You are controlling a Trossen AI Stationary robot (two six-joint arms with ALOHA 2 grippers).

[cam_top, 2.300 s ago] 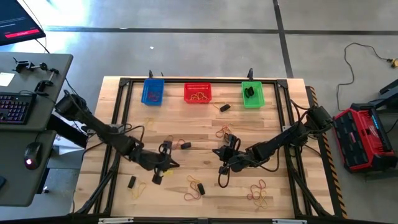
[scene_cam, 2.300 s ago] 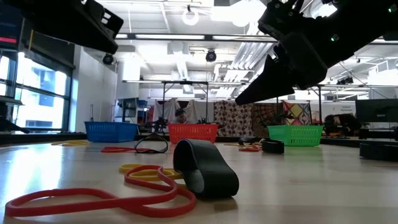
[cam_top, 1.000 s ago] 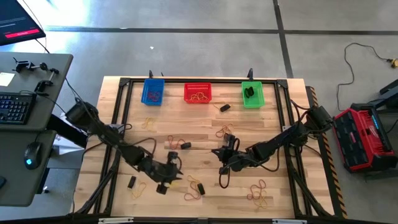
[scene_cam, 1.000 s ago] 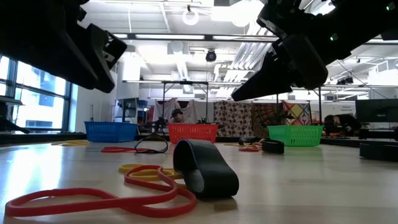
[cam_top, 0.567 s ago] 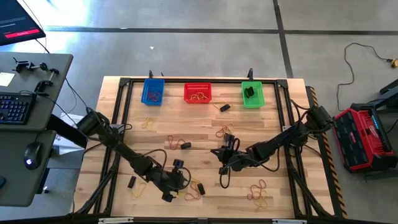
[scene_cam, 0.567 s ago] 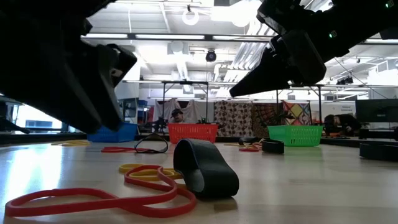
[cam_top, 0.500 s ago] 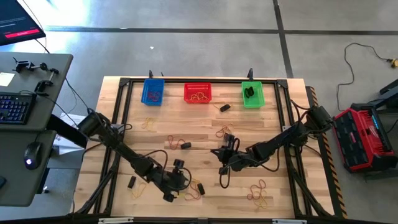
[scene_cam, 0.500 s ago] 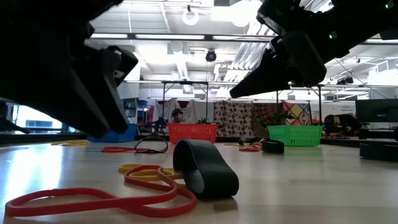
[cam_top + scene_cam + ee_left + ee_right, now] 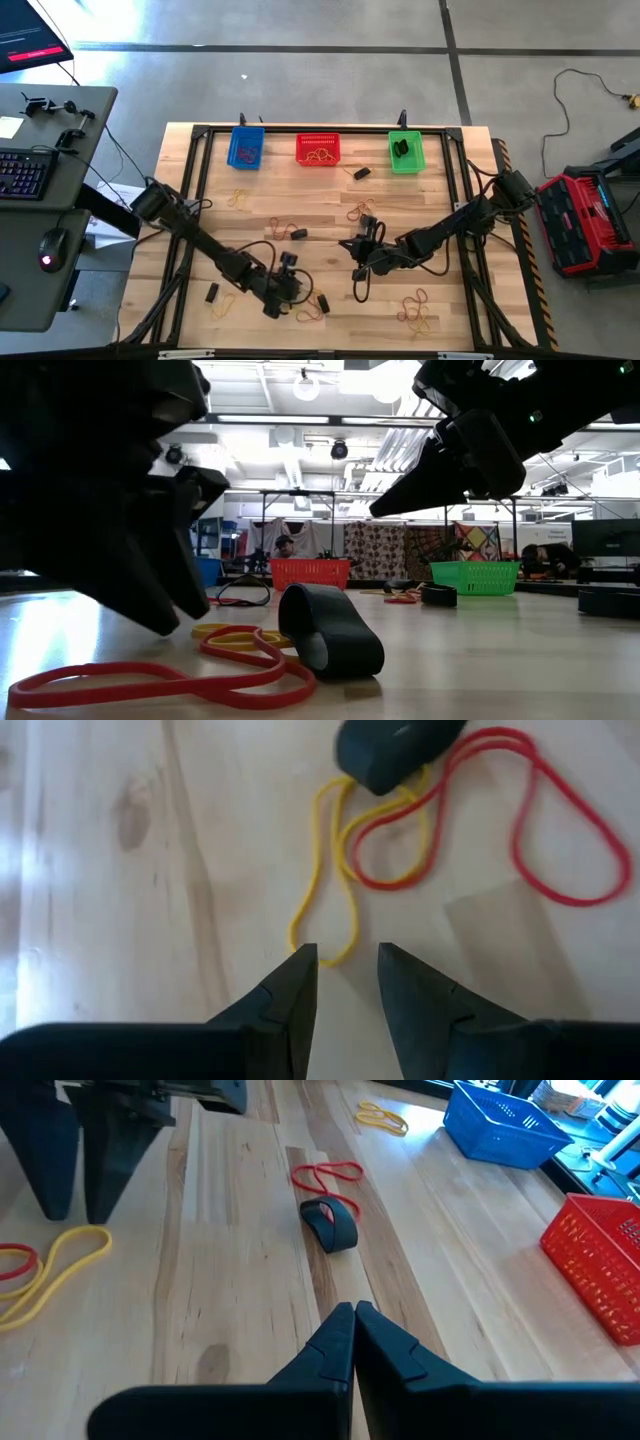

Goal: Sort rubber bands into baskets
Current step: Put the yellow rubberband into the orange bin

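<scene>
Your left gripper (image 9: 346, 965) hangs low over the table's near edge, jaws narrowly apart, straddling the end of a yellow band (image 9: 335, 860) tangled with a red band (image 9: 520, 815) and a thick dark band (image 9: 395, 750). You are at the pick: lower, pinch only the yellow loop. Your right gripper (image 9: 353, 1325) waits mid-table, jaws closed, empty.

A light wooden table (image 9: 330, 200) with a black frame carried everything. At its far edge stood the blue basket (image 9: 246, 147), the red basket (image 9: 318, 150) and the green basket (image 9: 406, 152). Rubber bands (image 9: 414, 308) and a thick dark band (image 9: 330, 630) lay scattered on the boards.
</scene>
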